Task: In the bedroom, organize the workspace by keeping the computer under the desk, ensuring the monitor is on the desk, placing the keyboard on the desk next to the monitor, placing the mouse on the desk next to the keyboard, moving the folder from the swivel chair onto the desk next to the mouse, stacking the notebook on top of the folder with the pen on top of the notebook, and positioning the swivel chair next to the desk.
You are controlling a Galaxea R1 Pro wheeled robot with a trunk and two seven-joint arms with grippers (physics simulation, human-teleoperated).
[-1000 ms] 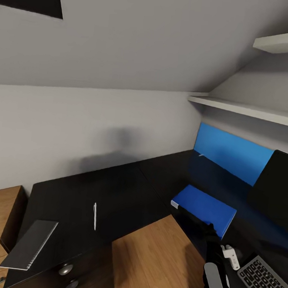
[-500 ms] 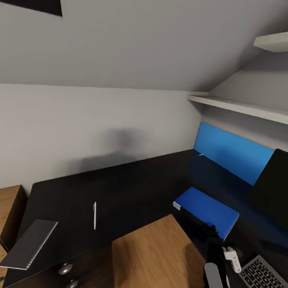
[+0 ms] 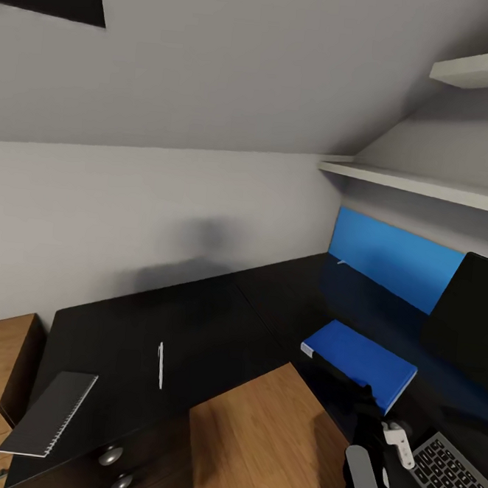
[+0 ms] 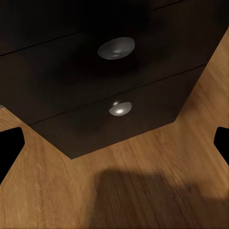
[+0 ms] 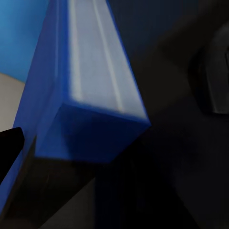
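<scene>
Right end effector [image 3: 367,403], grip state unclear, meets folder [image 3: 360,352]; left wrist camera faces drawers [image 4: 102,114].

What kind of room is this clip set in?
Most likely a home study corner under a sloped ceiling, perhaps a bedroom. A black L-shaped desk carries a keyboard, a dark monitor, a blue folder, a notebook and a pen, with wall shelves above.

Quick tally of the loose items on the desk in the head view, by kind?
Folder: 1, blue
Notebook: 1, grey, overhanging the desk edge
Pen: 1, white
Keyboard: 1, partly cut off
Monitor: 1, partly cut off
Total: 5
</scene>
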